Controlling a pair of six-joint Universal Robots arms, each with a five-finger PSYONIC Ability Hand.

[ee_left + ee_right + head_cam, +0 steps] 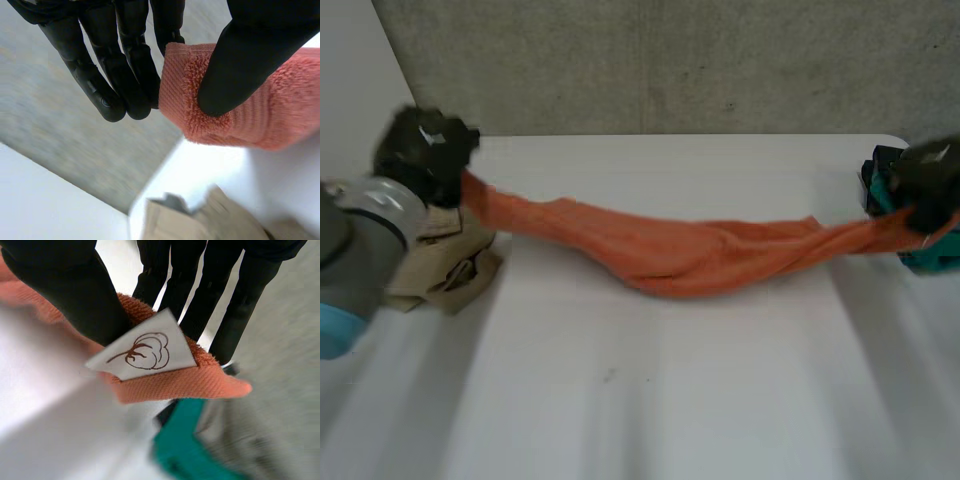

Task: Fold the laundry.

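White table (650, 400) under orange towel (690, 255), grey wall (670, 60) behind.

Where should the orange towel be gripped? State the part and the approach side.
At its end corners, from the outer ends, as now: the left hand pinches one corner of the orange towel, the right hand the corner with the label. The middle is bunched and sags toward the table, offering no edge.

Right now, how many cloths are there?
5: orange towel between left robot hand and right robot hand; beige cloth beside the left; black, teal and grey cloths beside the right. Others may be hidden.
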